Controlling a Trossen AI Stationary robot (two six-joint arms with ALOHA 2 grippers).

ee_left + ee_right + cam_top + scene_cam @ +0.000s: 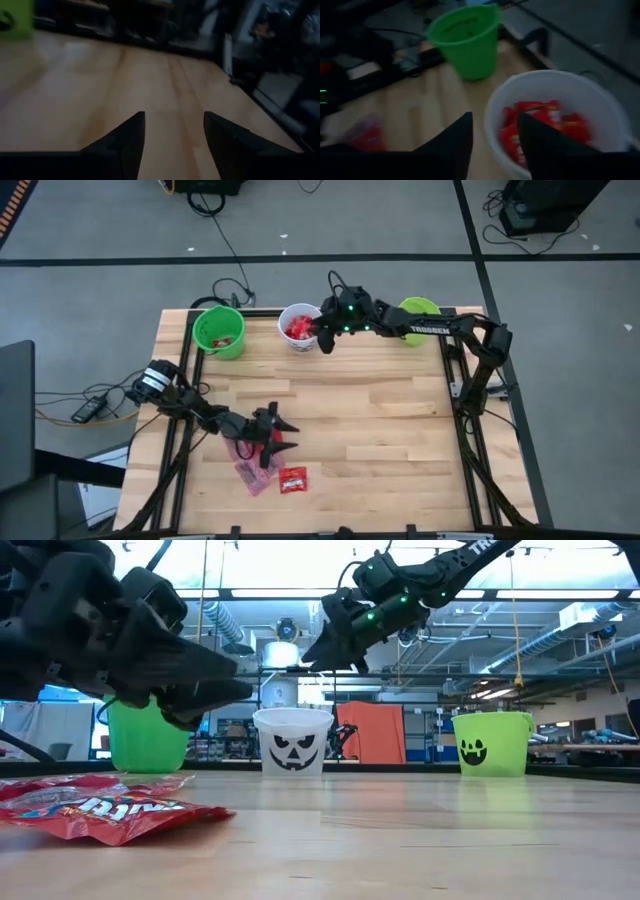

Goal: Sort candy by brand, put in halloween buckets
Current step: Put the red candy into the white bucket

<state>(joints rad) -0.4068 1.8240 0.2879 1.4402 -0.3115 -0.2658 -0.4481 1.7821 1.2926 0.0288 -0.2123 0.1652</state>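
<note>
The red packet (110, 812) is cut off at the low view's edge, its lettering partly readable.

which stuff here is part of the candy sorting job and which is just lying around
Part of the job:
- white bucket with red candy inside
- left green bucket
- right green bucket
- red candy packets on the table
- pinkish packets

Just lying about:
- black cables on the floor
- small black device beside the table

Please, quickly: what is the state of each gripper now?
Left gripper: open, holding nothing, above the table near the candy.
Right gripper: open, empty, over the white bucket.
</note>
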